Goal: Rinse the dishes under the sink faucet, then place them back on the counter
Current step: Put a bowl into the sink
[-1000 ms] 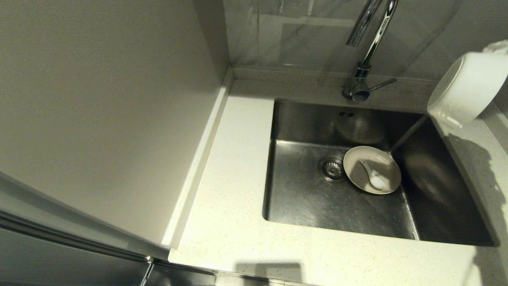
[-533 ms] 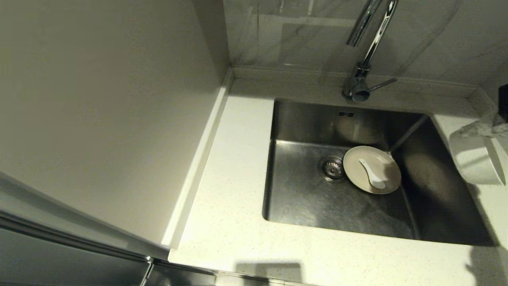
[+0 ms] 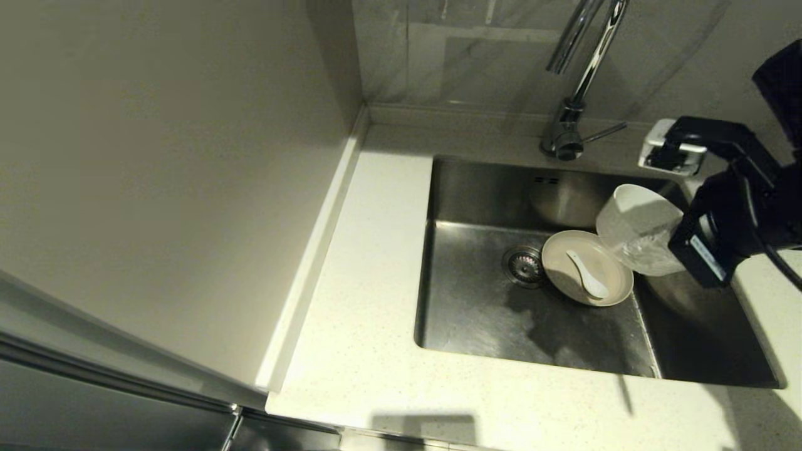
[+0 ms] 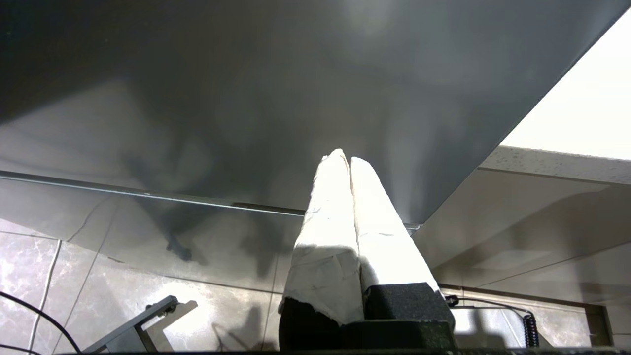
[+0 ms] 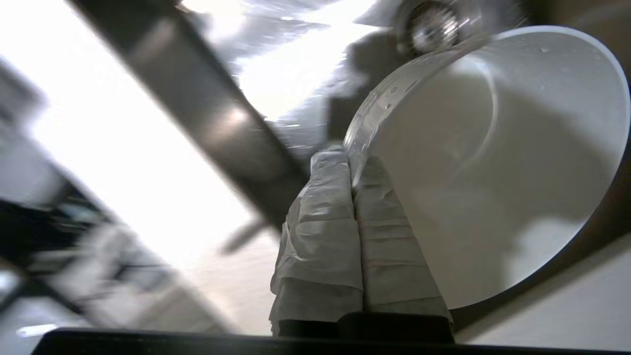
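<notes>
Speckled counter surrounds the sink, where the plate beside the drain strainer carries the spoon. Right gripper pinches the tilted bowl by its rim to the right of the plate and the faucet. Left gripper, fingers pressed together and holding nothing, hangs below the counter.

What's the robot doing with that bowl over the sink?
The right gripper is pinching the rim of a small white bowl, holding it tipped on its side over the steel sink. Down in the sink, a white plate sits beside the drain strainer, with a soup spoon lying on it. No water is visibly coming from the faucet. The left gripper is shut and parked away from the sink.
</notes>
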{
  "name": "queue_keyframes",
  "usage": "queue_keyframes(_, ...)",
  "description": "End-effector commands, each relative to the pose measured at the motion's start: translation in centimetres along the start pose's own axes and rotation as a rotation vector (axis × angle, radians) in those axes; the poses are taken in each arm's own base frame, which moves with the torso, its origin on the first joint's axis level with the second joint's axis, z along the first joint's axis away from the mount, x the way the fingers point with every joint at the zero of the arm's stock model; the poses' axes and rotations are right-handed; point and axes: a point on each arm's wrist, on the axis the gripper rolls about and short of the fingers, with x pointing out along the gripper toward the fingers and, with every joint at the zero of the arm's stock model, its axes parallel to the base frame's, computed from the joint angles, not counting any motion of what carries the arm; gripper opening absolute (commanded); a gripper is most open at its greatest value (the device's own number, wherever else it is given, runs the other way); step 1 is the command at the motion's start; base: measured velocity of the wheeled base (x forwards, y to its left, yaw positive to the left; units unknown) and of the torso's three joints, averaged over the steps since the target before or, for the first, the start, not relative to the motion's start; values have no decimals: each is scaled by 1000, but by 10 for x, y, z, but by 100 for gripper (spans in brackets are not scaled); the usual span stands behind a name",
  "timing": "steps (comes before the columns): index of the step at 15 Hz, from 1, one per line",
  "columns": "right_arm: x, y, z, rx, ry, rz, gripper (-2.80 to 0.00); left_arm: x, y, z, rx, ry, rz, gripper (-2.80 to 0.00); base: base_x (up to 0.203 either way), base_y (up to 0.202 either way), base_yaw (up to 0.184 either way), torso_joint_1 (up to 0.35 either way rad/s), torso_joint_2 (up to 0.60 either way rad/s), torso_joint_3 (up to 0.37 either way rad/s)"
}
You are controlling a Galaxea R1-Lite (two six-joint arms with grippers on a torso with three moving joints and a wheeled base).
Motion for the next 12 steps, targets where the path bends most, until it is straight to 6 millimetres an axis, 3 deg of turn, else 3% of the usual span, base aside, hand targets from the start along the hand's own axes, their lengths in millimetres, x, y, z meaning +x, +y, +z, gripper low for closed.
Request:
queue_keyframes(1, 28, 0, 3, -99, -13, -68, -280, 0, 0, 0, -1, -4, 0, -280, 0, 0, 0, 0, 0, 0)
queue_keyframes(5, 86, 4, 8, -188, -3, -141, -280, 0, 0, 0, -1, -4, 0, -280, 0, 0, 0, 0, 0, 0)
queue_keyframes(12, 147, 18, 9, -219, 91, -95, -280, 0, 0, 0, -1, -4, 0, -280, 0, 0, 0, 0, 0, 0)
